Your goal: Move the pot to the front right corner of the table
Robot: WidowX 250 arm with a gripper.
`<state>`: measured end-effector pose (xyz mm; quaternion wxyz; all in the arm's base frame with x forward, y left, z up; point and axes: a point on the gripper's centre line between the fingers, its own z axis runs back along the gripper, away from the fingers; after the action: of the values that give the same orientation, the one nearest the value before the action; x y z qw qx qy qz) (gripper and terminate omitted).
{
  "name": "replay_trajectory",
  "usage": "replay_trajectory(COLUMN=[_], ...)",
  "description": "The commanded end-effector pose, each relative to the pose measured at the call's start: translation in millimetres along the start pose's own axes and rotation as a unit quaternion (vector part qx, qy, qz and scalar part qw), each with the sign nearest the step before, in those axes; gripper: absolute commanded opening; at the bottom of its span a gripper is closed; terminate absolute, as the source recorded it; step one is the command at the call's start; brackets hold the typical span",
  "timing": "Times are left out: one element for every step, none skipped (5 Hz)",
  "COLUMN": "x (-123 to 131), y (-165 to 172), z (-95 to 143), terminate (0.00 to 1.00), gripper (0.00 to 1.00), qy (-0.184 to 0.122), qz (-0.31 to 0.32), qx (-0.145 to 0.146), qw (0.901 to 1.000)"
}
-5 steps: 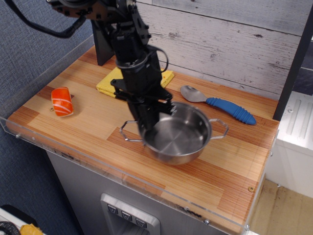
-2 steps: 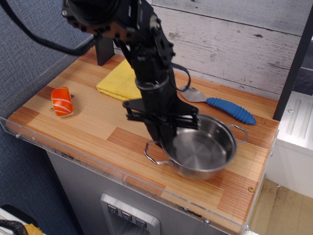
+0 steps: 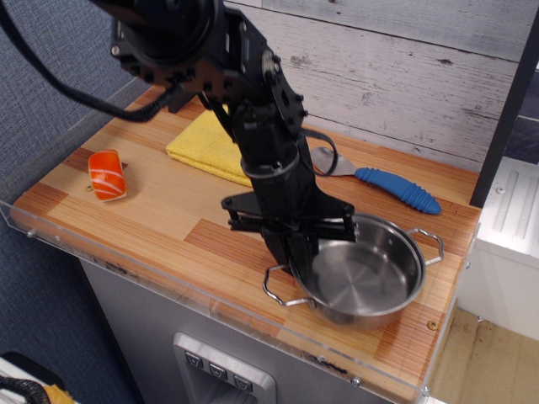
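Observation:
The pot (image 3: 366,278) is a shallow shiny steel pot with two wire loop handles. It sits near the front right part of the striped wooden table (image 3: 143,210). My gripper (image 3: 305,263) reaches down over the pot's left rim, its black fingers shut on that rim. The pot's left handle (image 3: 278,286) sticks out toward the front edge below the gripper. The right handle (image 3: 431,244) points toward the table's right edge.
A blue-handled metal spoon (image 3: 379,181) lies behind the pot. A yellow cloth (image 3: 206,143) lies at the back, partly behind the arm. An orange and white piece (image 3: 107,174) sits at the left. A clear acrylic rim (image 3: 168,282) runs along the front edge.
My gripper has carried the pot from the middle of the table to the right and toward the front edge. The other objects have not moved.

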<state>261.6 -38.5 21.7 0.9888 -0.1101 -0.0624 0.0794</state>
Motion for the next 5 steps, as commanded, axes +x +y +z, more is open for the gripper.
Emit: replay_trajectory(x=[-4.5, -7.9, -9.5, -11.1, -10.6], y=[-15.4, -16.2, -18.3, -15.9, -14.3], z=[5.4, 0.8, -0.6, -0.3, 2.1], terminate=[0.0, 0.0, 0.0, 0.0, 0.0], gripper=[0.0, 0.0, 0.0, 0.0, 1.0], qy=[-0.023, -0.019, -0.015, -0.015, -0.011], qz=[-0.025, -0.026, -0.043, -0.036, -0.034], qx=[0.0, 0.005, 0.005, 0.012, 0.025], qw=[0.9994, 0.9995, 0.999, 0.9992, 0.999])
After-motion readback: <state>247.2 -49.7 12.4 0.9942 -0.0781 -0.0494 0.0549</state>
